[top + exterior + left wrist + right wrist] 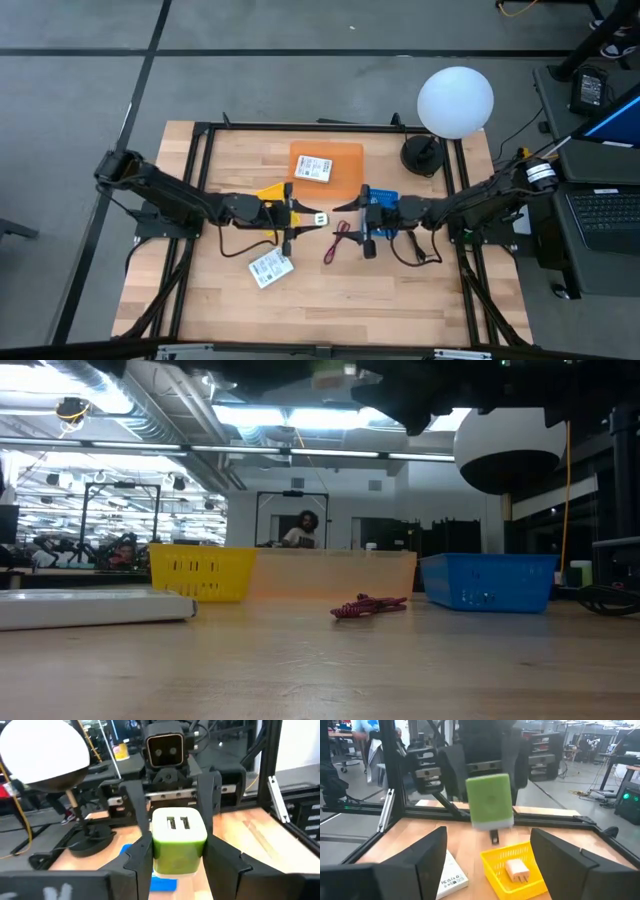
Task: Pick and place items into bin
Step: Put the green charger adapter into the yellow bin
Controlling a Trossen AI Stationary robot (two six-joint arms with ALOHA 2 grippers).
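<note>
Between left gripper point(179, 865) fingers: green block point(178, 840), clamped; right gripper point(487, 862) wide, facing it.

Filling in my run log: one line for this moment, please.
left claw: shut on green block | right claw: open, facing it | cord: on table

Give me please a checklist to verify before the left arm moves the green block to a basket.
1. Left gripper grips the green block on both sides: ok.
2. Right gripper open and apart from the block: ok.
3. Yellow basket has room: ok, it holds only one white plug.
4. Block over the yellow basket: not ok, the high view shows it beside the basket.
5. Which basket the block belongs in: cannot tell.
6. Table free of items: not ok, the red cord and a white packet lie on it.
</note>
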